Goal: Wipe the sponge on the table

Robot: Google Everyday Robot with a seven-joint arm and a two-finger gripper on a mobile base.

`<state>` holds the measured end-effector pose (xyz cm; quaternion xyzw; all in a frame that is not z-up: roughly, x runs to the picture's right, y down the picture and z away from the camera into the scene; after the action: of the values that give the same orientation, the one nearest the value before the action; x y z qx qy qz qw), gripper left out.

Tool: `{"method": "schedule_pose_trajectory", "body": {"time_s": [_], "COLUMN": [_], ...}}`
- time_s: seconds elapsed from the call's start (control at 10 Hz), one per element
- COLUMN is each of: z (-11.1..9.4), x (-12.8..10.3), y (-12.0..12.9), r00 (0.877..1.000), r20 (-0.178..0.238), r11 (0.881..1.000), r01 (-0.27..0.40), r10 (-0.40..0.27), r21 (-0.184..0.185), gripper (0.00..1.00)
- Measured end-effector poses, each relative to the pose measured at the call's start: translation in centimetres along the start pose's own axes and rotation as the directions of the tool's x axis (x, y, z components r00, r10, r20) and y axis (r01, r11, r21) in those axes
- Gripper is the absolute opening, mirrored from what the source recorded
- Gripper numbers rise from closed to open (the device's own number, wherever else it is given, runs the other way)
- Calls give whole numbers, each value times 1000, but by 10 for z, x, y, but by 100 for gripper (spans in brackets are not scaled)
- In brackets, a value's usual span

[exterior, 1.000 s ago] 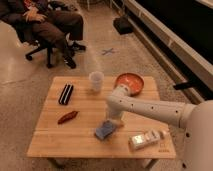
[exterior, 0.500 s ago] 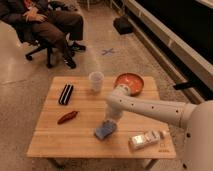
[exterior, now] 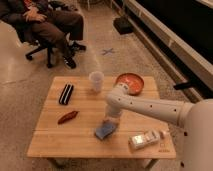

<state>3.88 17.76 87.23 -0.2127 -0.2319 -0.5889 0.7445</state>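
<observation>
The light-blue sponge [exterior: 103, 131] lies on the light-wood table [exterior: 85, 145], near the front and just right of the middle. My white arm reaches in from the right, and my gripper [exterior: 110, 123] points down onto the sponge's far right end, touching or just over it. The sponge's near left part shows from under the gripper.
On the table stand an orange bowl [exterior: 130, 82] at the back right and a translucent cup [exterior: 96, 81] beside it. A black oblong object [exterior: 66, 94] and a dark red oblong [exterior: 67, 117] lie left, a white-and-yellow packet [exterior: 145, 140] front right. A seated person [exterior: 45, 20] is behind.
The arm and the sponge stand almost where they were; the gripper stays down at the sponge's far end.
</observation>
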Motion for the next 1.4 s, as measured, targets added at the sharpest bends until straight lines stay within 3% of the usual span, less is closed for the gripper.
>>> {"method": "schedule_pose_trajectory", "body": {"time_s": [0.4,0.7,1.1,1.4], "z": [-1,-2,-1,-1], "x": [2,11,17,17], "y": [-3,-25,-41,-37], "r00": [1000,999,998,997], "r20": [-2,-3,-4,1], "r11": [1000,999,998,997], "r01": [3,41,67,73], "r10": [-3,-41,-67,-73], "r21": [4,-5,-3,-13], "gripper": [30,55,59,76]}}
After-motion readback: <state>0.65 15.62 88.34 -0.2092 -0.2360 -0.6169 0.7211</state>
